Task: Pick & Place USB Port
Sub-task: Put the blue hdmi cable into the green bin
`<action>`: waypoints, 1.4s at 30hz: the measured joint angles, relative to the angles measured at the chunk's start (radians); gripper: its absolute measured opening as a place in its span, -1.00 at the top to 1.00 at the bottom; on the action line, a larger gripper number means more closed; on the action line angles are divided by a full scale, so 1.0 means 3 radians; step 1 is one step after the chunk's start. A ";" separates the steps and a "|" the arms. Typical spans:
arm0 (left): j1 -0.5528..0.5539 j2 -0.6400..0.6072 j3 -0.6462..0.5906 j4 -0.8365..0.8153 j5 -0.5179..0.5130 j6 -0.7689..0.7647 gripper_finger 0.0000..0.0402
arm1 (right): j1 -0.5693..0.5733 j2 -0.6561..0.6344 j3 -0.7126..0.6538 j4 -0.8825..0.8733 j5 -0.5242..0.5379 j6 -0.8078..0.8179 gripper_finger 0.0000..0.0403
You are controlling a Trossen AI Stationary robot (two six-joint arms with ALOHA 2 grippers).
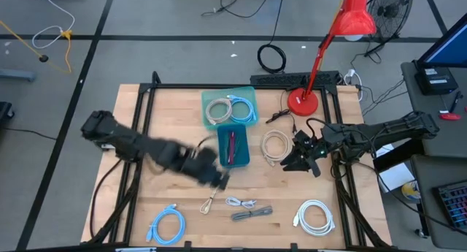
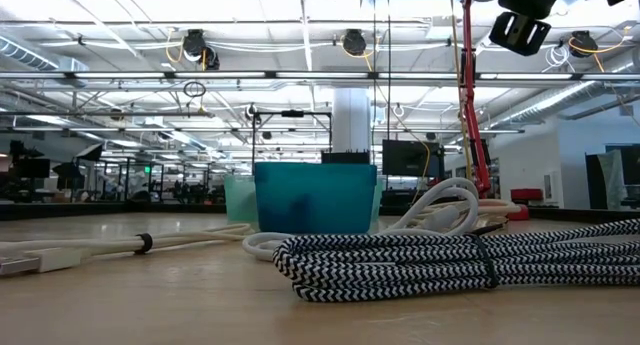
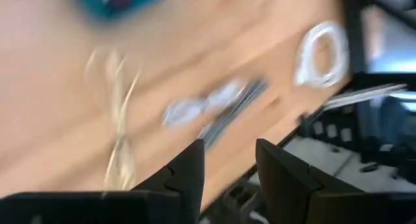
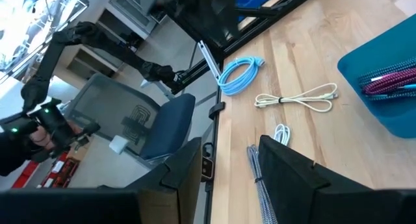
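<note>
Several coiled USB cables lie on the wooden table: a beige one (image 1: 209, 203), a white-grey one (image 1: 235, 202), a black-and-white braided one (image 1: 252, 213), a blue coil (image 1: 166, 226), a white coil (image 1: 315, 215) and a larger beige coil (image 1: 275, 146). A deep blue bin (image 1: 233, 146) holds red and pink cables. My left gripper (image 1: 220, 177) hovers just near of the bin, above the beige cable (image 3: 117, 126), open and empty (image 3: 227, 165). My right gripper (image 1: 299, 161) is right of the larger beige coil, open and empty (image 4: 231, 165).
A light teal tray (image 1: 230, 109) with coiled cables stands behind the blue bin. A red desk lamp (image 1: 303, 100) stands at the far right, its arm leaning over the table. A black frame runs round the table's edges (image 1: 219, 86). A bare strip of wood lies between the cables near the front edge.
</note>
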 joint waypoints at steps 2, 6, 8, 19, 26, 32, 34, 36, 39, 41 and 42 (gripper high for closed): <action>-0.0288 0.0038 0.0000 -0.0201 -0.0147 -0.0541 0.31 | 0.0000 0.0000 0.0000 -0.0006 -0.0008 -0.0006 0.30; -0.0848 0.0116 -0.0003 -0.0651 -0.0372 -0.1771 0.31 | -0.0001 0.0000 0.0000 -0.0005 -0.0006 -0.0013 0.30; -0.1118 0.0167 -0.0003 -0.0852 -0.0367 -0.2328 0.32 | -0.0009 0.0000 0.0000 -0.0005 -0.0006 -0.0013 0.30; -0.1717 0.0620 -0.0004 -0.1421 0.0515 -0.2802 0.32 | -0.0106 0.0000 0.0000 0.0024 -0.0008 -0.0002 0.30; -0.1843 0.0828 -0.0128 -0.1655 0.0639 -0.2844 0.32 | -0.0104 0.0000 0.0000 0.0047 -0.0082 0.0091 0.30; -0.1799 0.0759 -0.0683 -0.0892 0.0643 -0.2753 0.32 | -0.0104 0.0000 0.0000 0.0048 -0.0086 0.0125 0.30; -0.1793 0.0739 -0.0868 -0.0671 0.0718 -0.2619 0.32 | -0.0104 0.0000 -0.0001 0.0048 -0.0089 0.0126 0.30; -0.1780 0.0738 -0.0952 -0.0722 0.0899 -0.2419 0.32 | -0.0104 0.0000 0.0000 0.0049 -0.0094 0.0144 0.30; -0.1760 0.0725 -0.0971 -0.0988 0.1055 -0.2105 0.32 | -0.0104 0.0000 0.0000 0.0050 -0.0102 0.0175 0.30; -0.1734 0.0663 -0.0970 -0.1060 0.1051 -0.1919 0.32 | -0.0104 0.0000 0.0000 0.0050 -0.0105 0.0194 0.30; -0.1716 0.0627 -0.0966 -0.1059 0.1025 -0.1850 0.32 | -0.0104 0.0000 0.0000 0.0050 -0.0104 0.0198 0.30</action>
